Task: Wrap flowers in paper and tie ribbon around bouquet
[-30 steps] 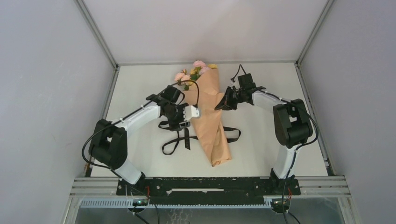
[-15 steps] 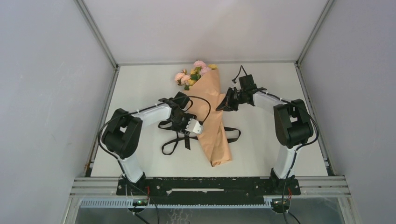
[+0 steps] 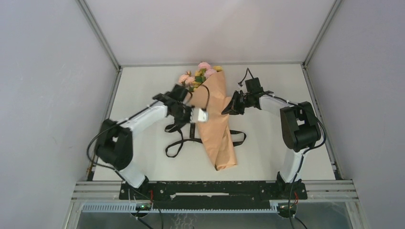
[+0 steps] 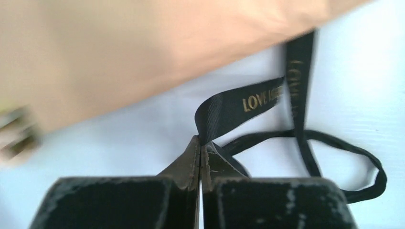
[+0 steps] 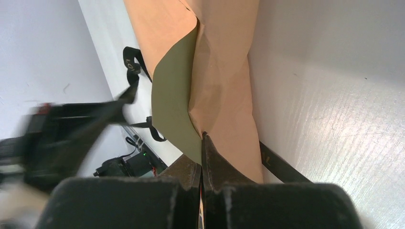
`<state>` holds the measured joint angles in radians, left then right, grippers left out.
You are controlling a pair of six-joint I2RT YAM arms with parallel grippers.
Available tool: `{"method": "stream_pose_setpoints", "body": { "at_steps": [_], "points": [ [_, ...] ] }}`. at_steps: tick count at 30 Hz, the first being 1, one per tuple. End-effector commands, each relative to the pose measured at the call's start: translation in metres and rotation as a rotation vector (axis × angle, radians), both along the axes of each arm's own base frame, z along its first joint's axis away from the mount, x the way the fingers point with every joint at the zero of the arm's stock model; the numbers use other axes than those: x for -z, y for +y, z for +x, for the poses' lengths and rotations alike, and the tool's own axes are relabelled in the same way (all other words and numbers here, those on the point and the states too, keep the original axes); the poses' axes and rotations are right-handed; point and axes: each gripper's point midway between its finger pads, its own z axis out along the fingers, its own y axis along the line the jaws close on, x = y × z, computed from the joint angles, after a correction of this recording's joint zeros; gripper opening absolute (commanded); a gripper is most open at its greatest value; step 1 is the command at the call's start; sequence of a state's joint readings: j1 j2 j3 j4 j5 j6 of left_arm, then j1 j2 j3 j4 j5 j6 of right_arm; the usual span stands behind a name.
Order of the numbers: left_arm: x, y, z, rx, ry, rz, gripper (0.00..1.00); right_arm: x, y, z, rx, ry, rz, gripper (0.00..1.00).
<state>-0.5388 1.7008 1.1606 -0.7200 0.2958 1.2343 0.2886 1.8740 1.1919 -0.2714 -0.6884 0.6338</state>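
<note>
The bouquet (image 3: 216, 125), a peach-orange paper cone, lies slanted on the white table with the pink and yellow flowers (image 3: 202, 73) at its far end. The black ribbon (image 3: 177, 145) runs under the cone, looping on both sides. My left gripper (image 3: 180, 123) is to the left of the cone, shut on the ribbon (image 4: 239, 102) near its gold-lettered end, which arches up from the closed jaws (image 4: 200, 141). At the cone's right side, my right gripper (image 3: 225, 110) is shut on the paper's (image 5: 224, 71) edge, where the olive green face (image 5: 174, 95) folds out.
Grey walls close in the table on three sides. The metal rail (image 3: 215, 188) with both arm bases runs along the near edge. My left arm's black cable (image 3: 208, 93) arcs over the upper cone. The ribbon's right-hand loop (image 3: 239, 137) lies flat beside the cone.
My left gripper closed on the ribbon end and moved up and away from the near edge, lifting that end off the table. The right gripper and bouquet stayed put.
</note>
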Motion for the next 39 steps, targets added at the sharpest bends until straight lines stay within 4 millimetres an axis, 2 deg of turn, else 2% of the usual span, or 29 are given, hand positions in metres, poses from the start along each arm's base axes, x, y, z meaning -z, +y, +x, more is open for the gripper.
{"method": "stream_pose_setpoints", "body": {
  "at_steps": [1,4,6,8,11,13,14,16,19,23,29,30,34,37,39],
  "points": [
    [-0.178,-0.016,0.044,-0.328,-0.166,-0.488,0.0,-0.024,0.002,0.004,-0.004,-0.083,0.031,0.0],
    [-0.256,-0.003,0.043,-0.474,-0.202,-0.666,0.0,-0.024,0.006,0.002,-0.009,-0.085,0.034,0.0],
    [-0.291,0.002,0.032,-0.535,-0.195,-0.727,0.0,-0.026,0.01,0.001,-0.014,-0.087,0.04,0.0],
    [-0.322,0.002,0.008,-0.536,-0.153,-0.775,0.0,-0.027,0.014,0.0,-0.02,-0.089,0.049,0.0],
    [-0.35,-0.006,-0.028,-0.493,-0.053,-0.857,0.0,-0.033,0.021,-0.002,-0.027,-0.097,0.068,0.0],
    [-0.35,-0.013,-0.043,-0.468,0.033,-0.889,0.0,-0.039,0.027,-0.002,-0.027,-0.105,0.084,0.0],
    [-0.344,-0.016,-0.045,-0.471,0.075,-0.891,0.0,-0.043,0.03,-0.002,-0.027,-0.112,0.092,0.0],
    [-0.318,-0.02,-0.037,-0.535,0.143,-0.879,0.0,-0.049,0.036,-0.003,-0.024,-0.12,0.104,0.0],
    [-0.256,-0.027,-0.011,-0.686,0.249,-0.843,0.0,-0.049,0.047,-0.006,-0.023,-0.122,0.101,0.0],
    [-0.187,-0.051,0.006,-0.77,0.414,-0.76,0.0,-0.04,0.059,-0.009,0.009,-0.104,0.145,0.0],
    [-0.088,-0.084,0.029,-0.857,0.473,-0.563,0.0,-0.007,0.069,-0.027,-0.005,-0.053,0.111,0.0],
    [-0.067,-0.089,0.029,-0.874,0.509,-0.522,0.0,-0.004,0.068,-0.029,-0.008,-0.06,0.086,0.02],
    [-0.018,-0.093,0.036,-0.953,0.544,-0.417,0.0,0.01,0.046,-0.037,-0.022,-0.091,-0.065,0.2],
    [0.007,-0.094,0.035,-0.981,0.58,-0.369,0.0,0.014,0.028,-0.048,-0.062,-0.122,-0.179,0.32],
    [0.017,-0.092,0.034,-0.995,0.585,-0.345,0.0,0.013,0.012,-0.057,-0.072,-0.14,-0.27,0.36]
  ]
}}
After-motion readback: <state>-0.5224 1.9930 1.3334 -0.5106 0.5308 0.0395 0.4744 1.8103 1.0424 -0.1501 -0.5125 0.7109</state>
